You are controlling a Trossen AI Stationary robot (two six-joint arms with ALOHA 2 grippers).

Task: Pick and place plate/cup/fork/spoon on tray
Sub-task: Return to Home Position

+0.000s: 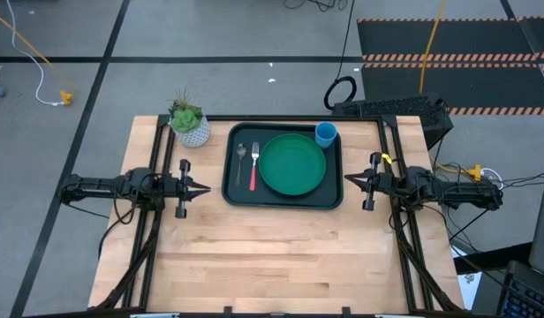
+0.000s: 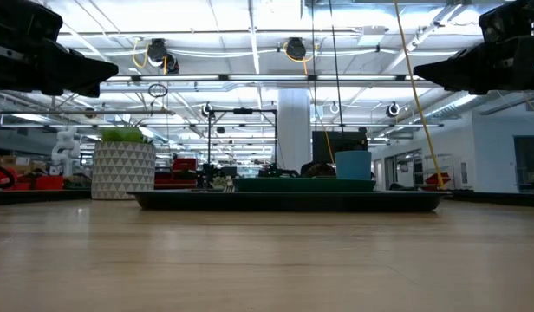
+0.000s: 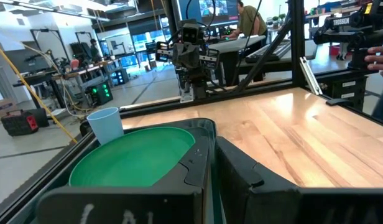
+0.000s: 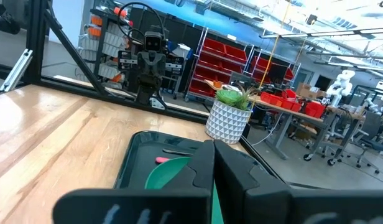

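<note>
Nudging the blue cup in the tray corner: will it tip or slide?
The cup looks small and thin-walled, probably light. Standing upright, it may tip if pushed high. The tray rim beside it should limit sliding.

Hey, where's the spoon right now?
In the high view the spoon lies on the tray, near the edge on the left arm's side. It is right beside the fork, which lies between it and the plate.
</note>
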